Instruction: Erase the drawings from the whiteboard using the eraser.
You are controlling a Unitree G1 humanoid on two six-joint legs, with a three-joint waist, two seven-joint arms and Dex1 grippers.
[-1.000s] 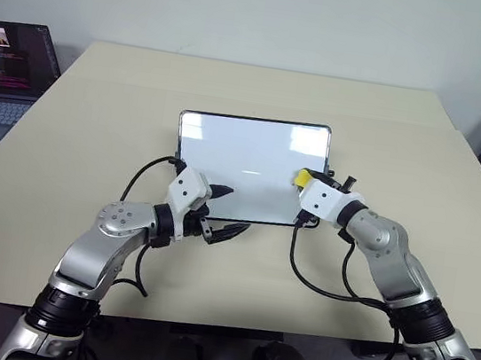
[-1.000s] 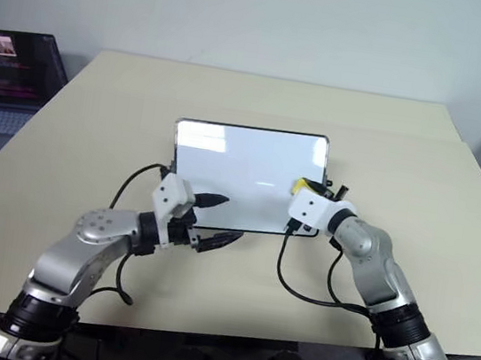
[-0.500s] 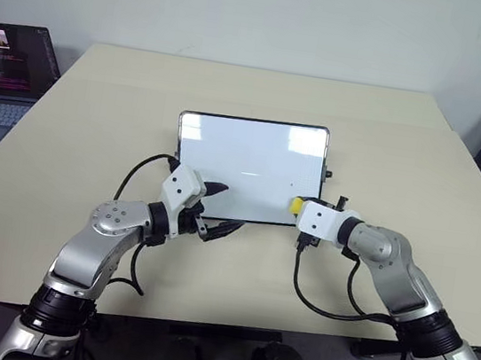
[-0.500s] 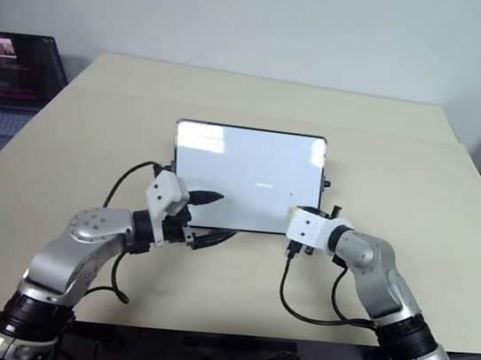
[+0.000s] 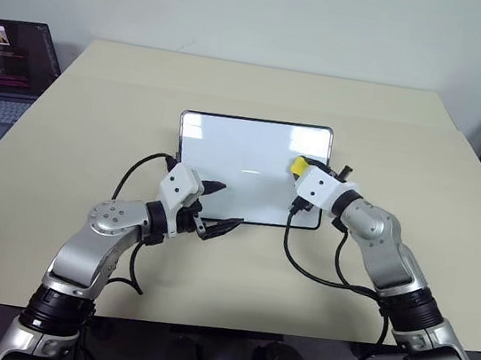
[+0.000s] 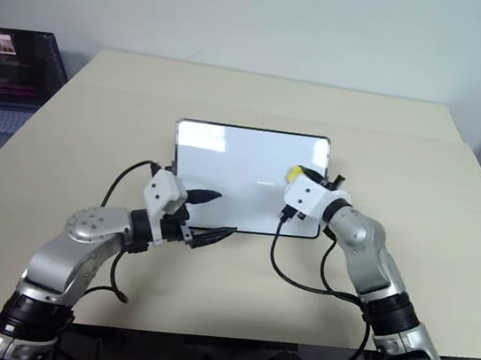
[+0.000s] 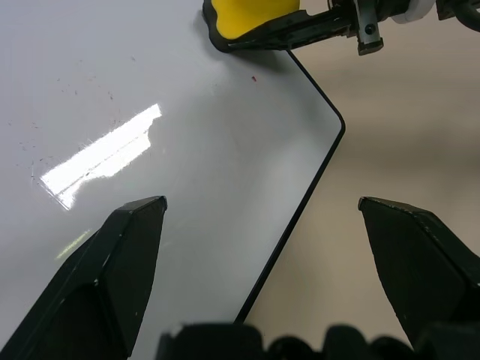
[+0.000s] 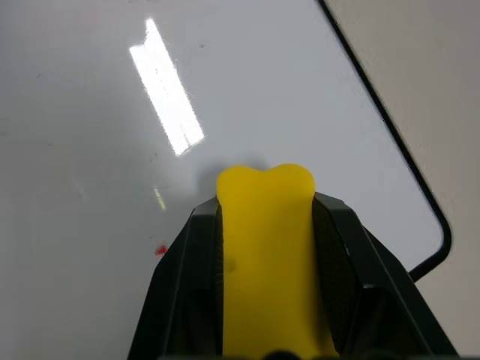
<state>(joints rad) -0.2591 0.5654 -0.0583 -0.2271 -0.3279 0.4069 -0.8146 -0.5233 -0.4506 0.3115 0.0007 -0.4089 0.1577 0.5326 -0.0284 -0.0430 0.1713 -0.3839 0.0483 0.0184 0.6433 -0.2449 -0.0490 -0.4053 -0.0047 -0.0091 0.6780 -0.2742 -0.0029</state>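
1. No brand, label or readable writing shows on the whiteboard (image 5: pixel 251 168), the eraser (image 5: pixel 298 166) or either arm; the laptop (image 5: pixel 4 80) off the table's (image 5: pixel 262 89) left edge has lit lines on its screen, too small to read.
2. The whiteboard lies flat at the middle of the table, its glossy white face almost clean. A small red speck (image 8: pixel 160 250), a remnant of the drawings, sits on the board just beside the eraser, and faint reddish dust is scattered across the surface in the left wrist view.
3. The right arm reaches forward and inward from the board's right side, forearm angled toward the board, wrist slightly nose-down. A black cable loops from the wrist onto the table near the board's front right corner.
4. The right gripper (image 8: pixel 262 225) is clamped on the eraser, one black finger on each long side of the yellow block. The eraser rests against the board's surface near its right edge, about halfway up that edge.
5. The left arm is bent at the elbow, with its forearm pointing toward the board's front left corner.
6. The left gripper (image 5: pixel 217 205) has its jaws spread wide and holds nothing; one finger is over the board's white face, the other over the table just in front of the board.
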